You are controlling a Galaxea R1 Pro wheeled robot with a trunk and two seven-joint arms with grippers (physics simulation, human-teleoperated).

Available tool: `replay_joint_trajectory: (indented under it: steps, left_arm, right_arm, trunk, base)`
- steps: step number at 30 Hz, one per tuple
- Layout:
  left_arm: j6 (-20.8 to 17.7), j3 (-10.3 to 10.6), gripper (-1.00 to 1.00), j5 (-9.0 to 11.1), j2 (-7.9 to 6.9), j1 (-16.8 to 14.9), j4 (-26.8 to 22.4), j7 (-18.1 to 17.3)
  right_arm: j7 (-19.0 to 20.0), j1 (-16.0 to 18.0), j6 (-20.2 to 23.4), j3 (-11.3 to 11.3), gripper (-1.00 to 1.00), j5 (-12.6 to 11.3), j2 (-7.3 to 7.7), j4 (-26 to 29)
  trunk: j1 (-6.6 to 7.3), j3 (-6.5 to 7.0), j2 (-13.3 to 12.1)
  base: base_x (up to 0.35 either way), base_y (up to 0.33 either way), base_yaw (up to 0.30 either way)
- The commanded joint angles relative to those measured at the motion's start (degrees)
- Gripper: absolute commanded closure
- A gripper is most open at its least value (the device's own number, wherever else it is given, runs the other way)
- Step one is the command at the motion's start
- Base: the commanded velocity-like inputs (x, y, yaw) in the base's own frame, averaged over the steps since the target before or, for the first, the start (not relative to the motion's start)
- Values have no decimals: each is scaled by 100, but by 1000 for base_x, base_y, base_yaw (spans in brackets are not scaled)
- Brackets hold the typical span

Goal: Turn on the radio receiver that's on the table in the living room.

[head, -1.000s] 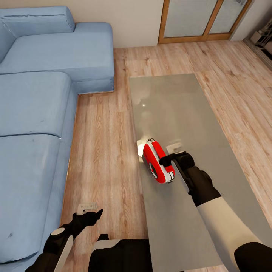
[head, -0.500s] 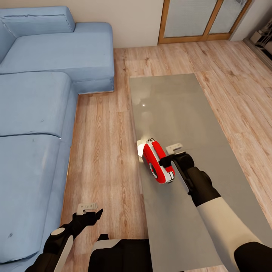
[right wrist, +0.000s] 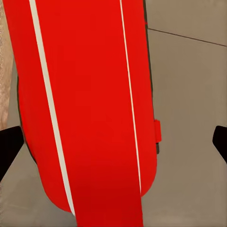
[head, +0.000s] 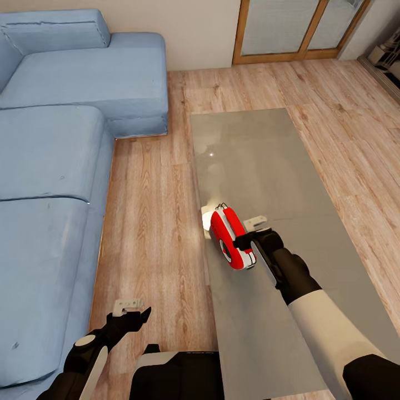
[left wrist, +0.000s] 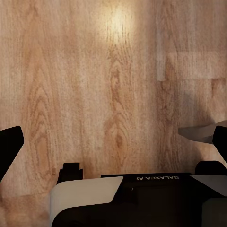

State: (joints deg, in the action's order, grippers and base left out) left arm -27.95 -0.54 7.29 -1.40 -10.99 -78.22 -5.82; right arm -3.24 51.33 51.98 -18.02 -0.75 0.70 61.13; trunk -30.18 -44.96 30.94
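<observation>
The red radio receiver with white trim stands on the long grey-beige table, near its left edge, with its round dial facing the floor side. My right gripper is open and up against the radio's right side, one dark finger lying over its top. In the right wrist view the radio's red body sits very close between the spread fingertips. My left gripper hangs open over the wood floor, holding nothing.
A blue sectional sofa runs along the left, with a strip of plank floor between it and the table. Wood-framed glass doors stand at the back. My base is at the table's near left corner.
My right gripper has edged slightly closer to the radio. The radio, the left arm and the view have not moved.
</observation>
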Motion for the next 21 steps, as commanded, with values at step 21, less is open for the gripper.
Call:
replay_joint_trajectory:
  steps: [21]
  left_arm:
    - [0,1,-100,0,1,0,0,1]
  right_arm:
    - [25,1,-293,0,-100,18,0,-277]
  trunk:
    - [0,0,0]
  base:
    - [0,0,0]
